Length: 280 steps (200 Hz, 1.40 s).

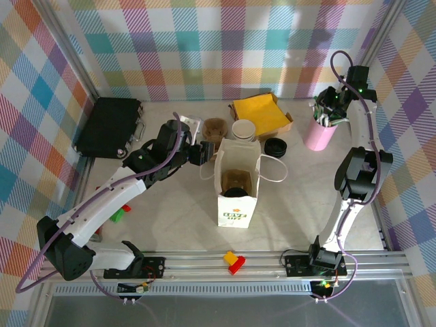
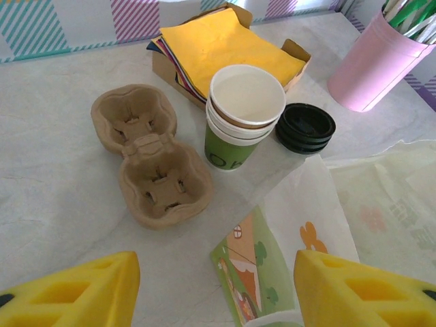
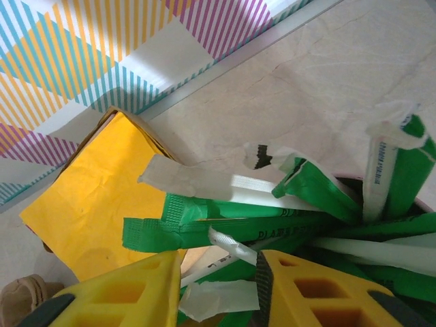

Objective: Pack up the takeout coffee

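Observation:
The takeout coffee (image 1: 236,193) stands inside the upright white paper bag (image 1: 235,204). Its brown body and round black lid show through the bag's open top. My left gripper (image 1: 203,153) is at the bag's far left corner, open. In the left wrist view its yellow fingers (image 2: 82,293) stand wide apart, and the bag's printed side (image 2: 262,266) lies between them, close to the right finger. My right gripper (image 1: 327,107) hovers over the pink cup of straws (image 1: 319,133). Its fingers (image 3: 306,293) are open, with several green and white wrapped straws (image 3: 225,225) in the gap.
Behind the bag are a stack of lidless cups (image 2: 242,116), a brown cup carrier (image 2: 150,153), black lids (image 2: 305,127) and a box of yellow napkins (image 2: 228,44). A black case (image 1: 109,126) lies at the back left. Small toy blocks (image 1: 235,261) sit near the front rail.

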Motion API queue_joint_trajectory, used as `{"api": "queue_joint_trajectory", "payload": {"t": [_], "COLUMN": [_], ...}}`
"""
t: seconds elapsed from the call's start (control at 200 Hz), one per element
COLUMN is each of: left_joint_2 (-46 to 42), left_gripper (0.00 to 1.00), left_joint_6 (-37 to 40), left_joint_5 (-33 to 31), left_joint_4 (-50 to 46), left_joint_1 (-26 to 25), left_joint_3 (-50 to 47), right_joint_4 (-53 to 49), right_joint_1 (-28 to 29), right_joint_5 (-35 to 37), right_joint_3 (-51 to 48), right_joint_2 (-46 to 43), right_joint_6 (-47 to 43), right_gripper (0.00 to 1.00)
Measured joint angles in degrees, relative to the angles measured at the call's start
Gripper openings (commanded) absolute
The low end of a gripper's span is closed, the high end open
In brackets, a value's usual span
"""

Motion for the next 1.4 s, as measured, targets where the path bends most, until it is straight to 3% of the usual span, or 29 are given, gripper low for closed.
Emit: {"api": "queue_joint_trajectory", "payload": {"t": [0.255,0.565,1.04,1.1,1.23,1.4], "left_joint_2": [1.0,1.2,1.3,1.3,1.3,0.9], "left_gripper": [0.61,0.61,0.60,0.60,0.60,0.60], "left_joint_6": [0.0,0.0,-0.9,-0.9,-1.1,-1.2], "left_joint_5": [0.5,0.9,0.9,1.0,1.4,2.1], "left_joint_4": [-0.3,-0.4,-1.8,-1.8,-1.8,-1.8], "left_joint_1": [0.0,0.0,0.0,0.0,0.0,0.0], "left_joint_3": [0.1,0.6,1.2,1.2,1.2,1.2], "right_joint_4": [0.0,0.0,0.0,-0.2,-1.4,-4.2], "right_joint_1": [0.0,0.0,0.0,0.0,0.0,0.0], "right_joint_5": [-0.1,-0.1,0.0,0.0,0.6,2.1], "right_joint_3": [0.0,0.0,-2.4,-3.1,-4.9,-9.4], "right_joint_2": [0.0,0.0,-7.5,-9.3,-13.2,-18.7], "right_joint_6": [-0.1,-1.1,-2.0,-2.2,-2.9,-3.9], "right_gripper": [0.23,0.00,0.00,0.11,0.24,0.27]}}
